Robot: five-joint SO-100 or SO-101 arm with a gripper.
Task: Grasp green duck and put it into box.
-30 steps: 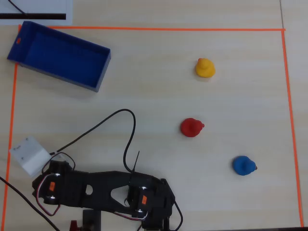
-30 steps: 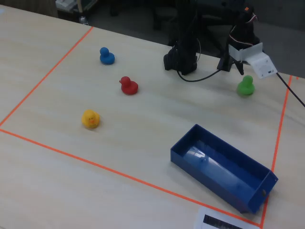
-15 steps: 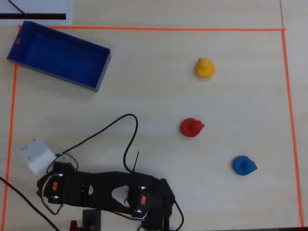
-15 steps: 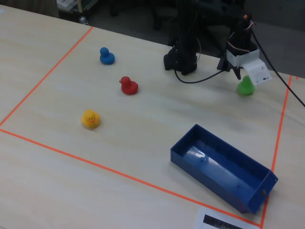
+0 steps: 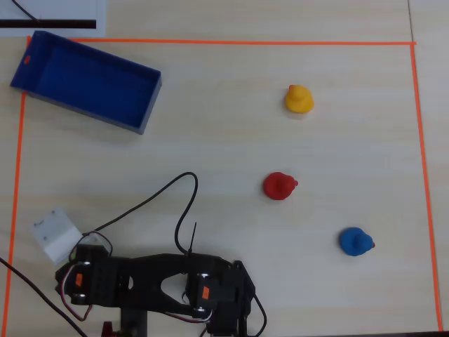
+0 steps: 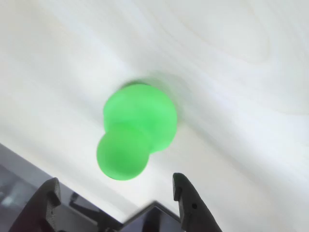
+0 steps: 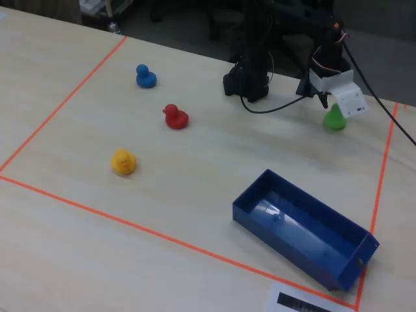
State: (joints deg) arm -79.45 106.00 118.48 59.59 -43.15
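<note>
The green duck sits on the pale wooden table directly beneath the gripper. In the wrist view the two dark fingertips stand apart, one on each side of the duck's head — neither touches it. In the fixed view the duck shows just under the white wrist housing, near the orange tape border. The box lies well apart, inside a taped corner, with a small orange mark on its rim. No writing is legible — the printed sheet shows only a black bar.
</note>
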